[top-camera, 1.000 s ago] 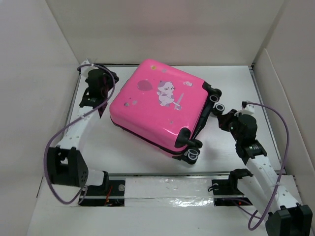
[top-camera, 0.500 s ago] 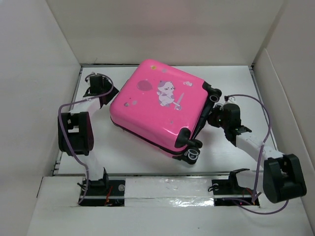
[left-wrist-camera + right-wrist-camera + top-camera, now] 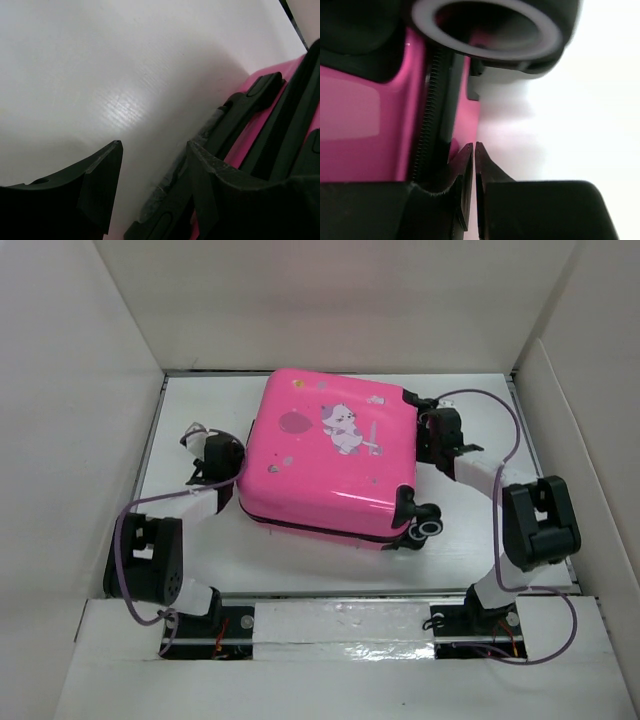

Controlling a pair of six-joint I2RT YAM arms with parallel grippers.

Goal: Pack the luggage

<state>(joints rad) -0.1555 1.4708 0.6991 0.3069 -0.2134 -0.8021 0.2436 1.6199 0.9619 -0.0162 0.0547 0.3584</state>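
Note:
The pink luggage [image 3: 330, 460] lies closed and flat on the white table, cartoon print up, wheels at its right side. My left gripper [image 3: 228, 462] is at its left edge; in the left wrist view [image 3: 152, 160] its jaws stand open, with the right finger against the luggage's black trim [image 3: 235, 120]. My right gripper [image 3: 428, 430] is at the luggage's right side by the wheels. In the right wrist view [image 3: 474, 147] its jaws are closed together with nothing between them, next to the black zipper [image 3: 432, 110] and below a wheel [image 3: 485, 25].
White walls [image 3: 100, 360] enclose the table on the left, back and right. A raised white ledge [image 3: 330, 615] runs along the near edge by the arm bases. Purple cables loop from both arms.
The luggage has turned and shifted, now lying squarer to the table. My left gripper moved nearer along its left edge. My right gripper moved farther back, up beside the far wheels.

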